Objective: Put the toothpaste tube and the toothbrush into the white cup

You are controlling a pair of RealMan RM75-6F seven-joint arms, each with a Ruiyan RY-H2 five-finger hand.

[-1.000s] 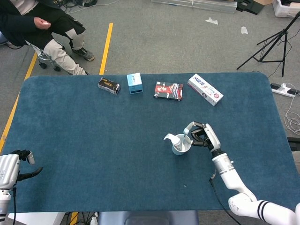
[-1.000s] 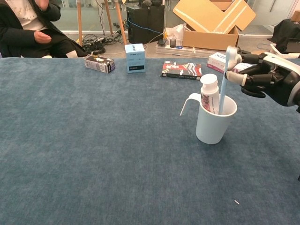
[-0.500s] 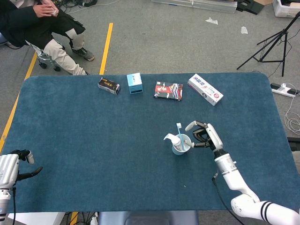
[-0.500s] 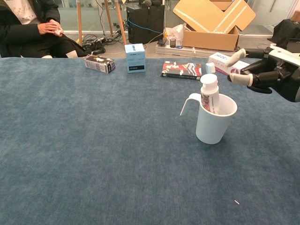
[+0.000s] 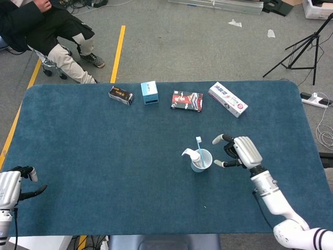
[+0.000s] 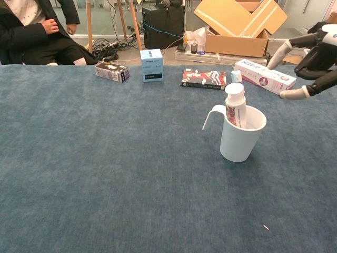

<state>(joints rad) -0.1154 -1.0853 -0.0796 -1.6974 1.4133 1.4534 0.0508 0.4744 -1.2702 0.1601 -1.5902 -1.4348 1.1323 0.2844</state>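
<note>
The white cup (image 5: 202,161) (image 6: 240,140) stands upright right of the table's middle. Inside it the toothpaste tube (image 6: 236,106) (image 5: 195,156) stands cap up, and the light blue toothbrush (image 5: 199,147) leans against the far rim, its head (image 6: 236,76) showing behind the tube. My right hand (image 5: 239,152) (image 6: 308,63) hovers to the right of the cup, apart from it, fingers spread and holding nothing. My left hand (image 5: 13,187) hovers at the table's near left corner, fingers apart, nothing in it.
Along the far edge lie a dark small box (image 5: 120,95), a light blue box (image 5: 149,92), a dark red packet (image 5: 187,100) and a white toothpaste carton (image 5: 228,99). A seated person (image 5: 47,26) is beyond the far left corner.
A second ago my right hand held the toothbrush over the cup. It let go, the brush dropped in, and the hand drew away to the right and rose, fingers spreading.
</note>
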